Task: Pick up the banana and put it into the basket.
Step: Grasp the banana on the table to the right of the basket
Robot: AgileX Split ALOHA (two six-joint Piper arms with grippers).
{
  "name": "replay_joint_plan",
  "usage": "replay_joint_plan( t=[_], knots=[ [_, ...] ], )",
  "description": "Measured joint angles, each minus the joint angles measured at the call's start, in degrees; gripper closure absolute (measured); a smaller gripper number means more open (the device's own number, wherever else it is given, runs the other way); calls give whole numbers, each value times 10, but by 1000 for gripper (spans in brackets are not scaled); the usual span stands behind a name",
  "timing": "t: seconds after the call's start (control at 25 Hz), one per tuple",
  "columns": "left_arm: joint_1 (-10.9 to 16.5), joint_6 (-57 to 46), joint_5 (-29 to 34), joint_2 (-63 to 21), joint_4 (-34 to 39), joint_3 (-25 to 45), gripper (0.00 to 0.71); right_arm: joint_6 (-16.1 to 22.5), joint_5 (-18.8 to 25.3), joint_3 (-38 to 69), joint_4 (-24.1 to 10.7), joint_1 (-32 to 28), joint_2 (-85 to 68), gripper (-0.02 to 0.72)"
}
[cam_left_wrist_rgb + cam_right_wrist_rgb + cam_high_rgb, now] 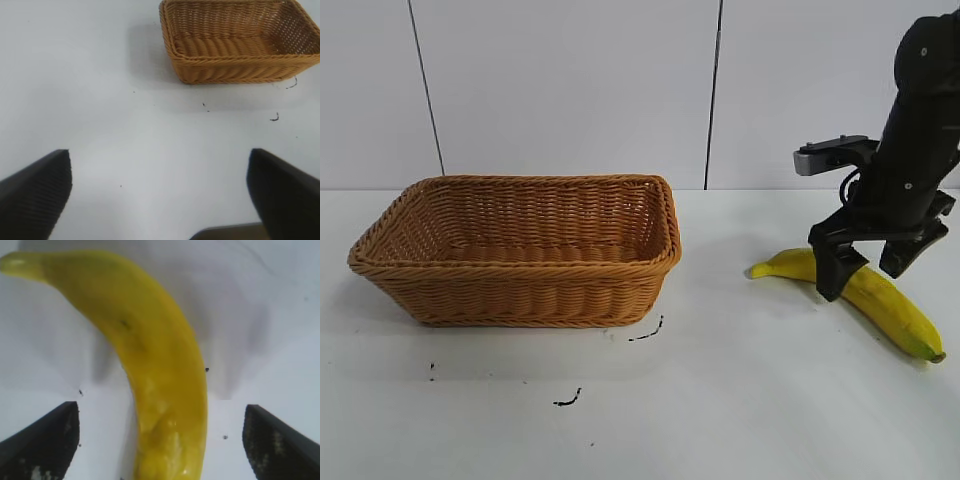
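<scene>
**Over the banana, right gripper spread wide**

On the right side of the desk (740,420), the banana (892,305) is lying flat, well apart from the basket (520,250), which is sitting toward the left. The right gripper (870,265) is hanging directly above the banana's middle, its fingers (42,440) standing released on either side of the fruit, not pressing it. The left gripper (160,195) is hovering over bare desk with its fingers spread wide, grasping nothing, the basket lying farther off.
</scene>
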Motion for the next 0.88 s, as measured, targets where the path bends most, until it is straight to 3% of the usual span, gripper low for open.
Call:
replay_joint_plan(
  t=[0.28, 0.36, 0.52, 0.76, 0.88],
  knots=[
    [0, 0, 0, 0, 0, 0, 20, 11, -6, 0, 0, 0, 14, 99],
    [0, 0, 0, 0, 0, 0, 20, 15, -8, 0, 0, 0, 14, 159],
    [0, 0, 0, 0, 0, 0, 20, 29, -8, 0, 0, 0, 14, 409],
    [0, 0, 0, 0, 0, 0, 20, 27, -2, 0, -4, 0, 9, 401],
    [0, 0, 0, 0, 0, 0, 20, 26, 28, -10, -7, 0, -8, 401]
  ],
)
